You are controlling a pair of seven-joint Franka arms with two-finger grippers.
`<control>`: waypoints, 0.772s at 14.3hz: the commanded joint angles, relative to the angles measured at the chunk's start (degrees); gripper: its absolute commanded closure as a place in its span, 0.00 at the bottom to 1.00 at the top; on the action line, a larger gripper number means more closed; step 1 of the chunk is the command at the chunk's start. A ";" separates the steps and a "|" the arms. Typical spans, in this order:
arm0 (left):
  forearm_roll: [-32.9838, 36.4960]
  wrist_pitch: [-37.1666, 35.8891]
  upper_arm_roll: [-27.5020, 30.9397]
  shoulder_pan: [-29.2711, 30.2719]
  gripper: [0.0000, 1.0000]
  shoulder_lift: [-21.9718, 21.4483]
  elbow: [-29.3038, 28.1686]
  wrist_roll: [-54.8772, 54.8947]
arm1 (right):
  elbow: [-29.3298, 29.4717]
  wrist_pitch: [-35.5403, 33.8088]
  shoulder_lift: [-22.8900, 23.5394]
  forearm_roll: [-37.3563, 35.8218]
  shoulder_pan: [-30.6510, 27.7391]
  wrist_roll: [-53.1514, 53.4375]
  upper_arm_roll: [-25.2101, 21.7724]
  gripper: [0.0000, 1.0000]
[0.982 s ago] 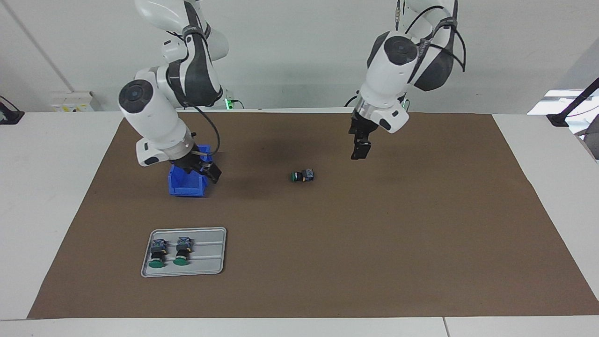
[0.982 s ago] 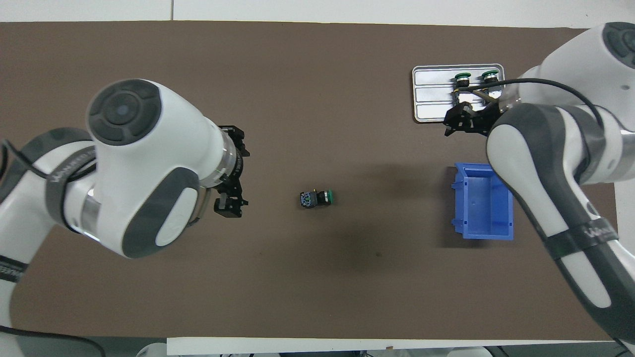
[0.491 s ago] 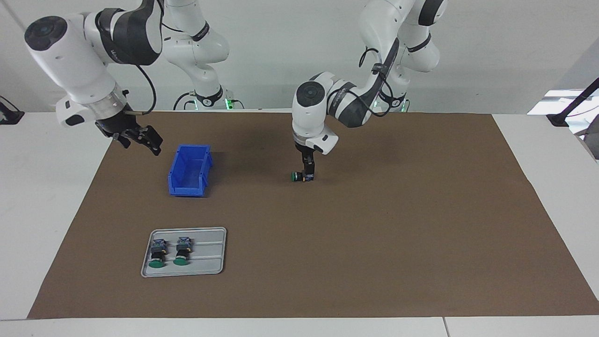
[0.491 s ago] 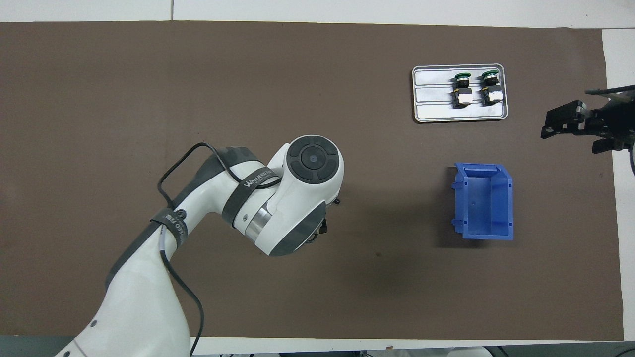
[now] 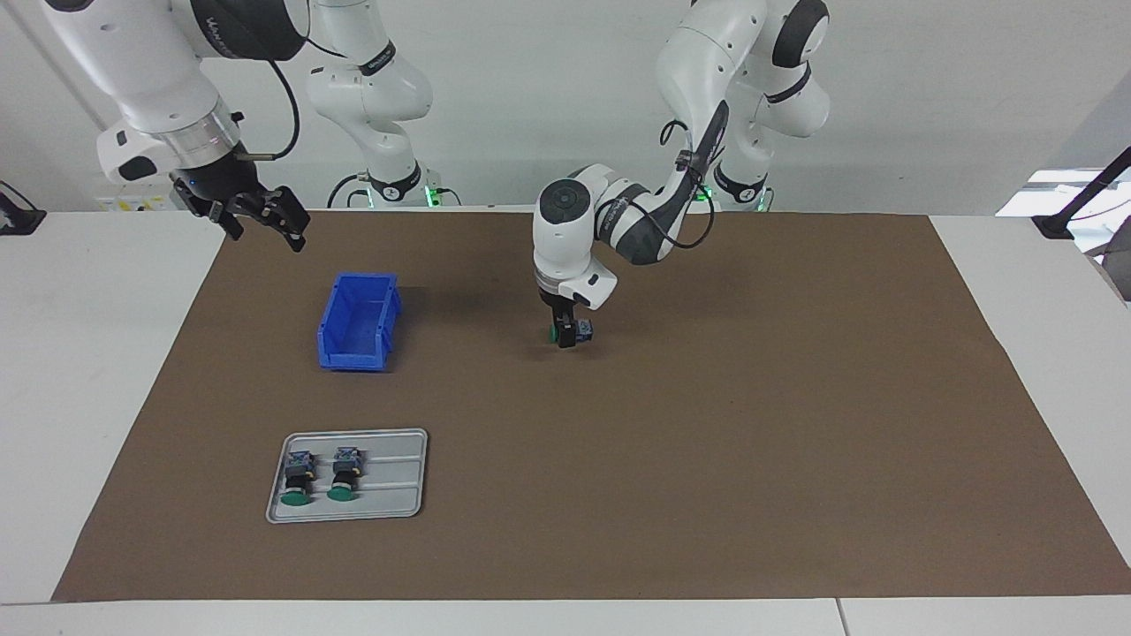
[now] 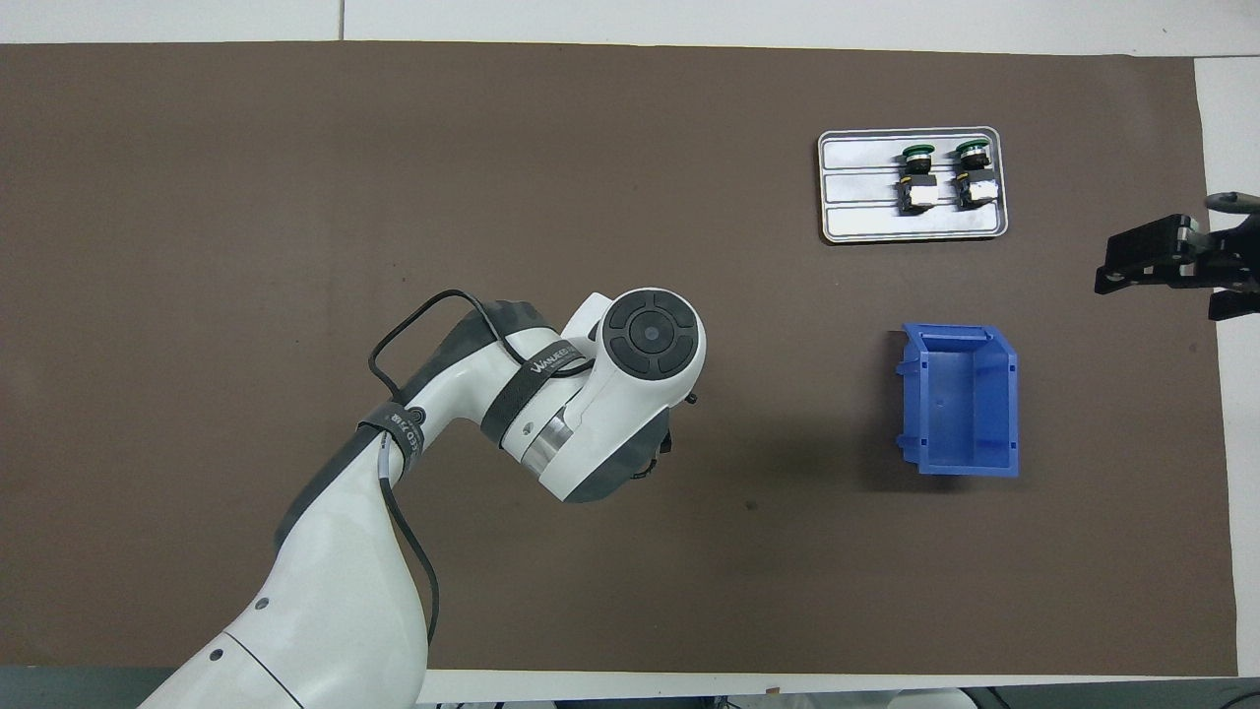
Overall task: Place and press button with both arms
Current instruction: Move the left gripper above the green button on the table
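The button [image 5: 581,331] lies on its side in the middle of the brown mat, green cap toward the right arm's end. My left gripper [image 5: 564,336] is down on it, at the black collar between the cap and the blue-grey block. In the overhead view the left arm's wrist [image 6: 630,394] hides both the button and the gripper. My right gripper [image 5: 267,231] is open and empty, raised over the mat's edge at the right arm's end; it also shows in the overhead view [image 6: 1160,290].
A blue bin [image 5: 353,360] stands empty at the right arm's end, also in the overhead view [image 6: 911,404]. Farther from the robots, a grey tray [image 5: 398,481] [image 6: 866,222] holds two more green-capped buttons [image 5: 297,477] [image 5: 345,475].
My left gripper has come down from beside the button and shifted from its block end to its collar. My right gripper has risen and swung out over the mat's edge.
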 commanded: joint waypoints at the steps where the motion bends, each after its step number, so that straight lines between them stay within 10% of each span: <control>1: 1.33 1.75 0.64 -0.67 0.02 -0.08 -1.66 -1.41 | 0.05 -0.66 -0.35 -0.48 -3.93 -1.64 3.94 0.01; 11: 1.33 5.44 0.64 -0.76 0.18 -0.08 -4.48 -1.32 | -0.04 -2.42 -0.70 -0.04 -3.58 -9.81 3.94 0.01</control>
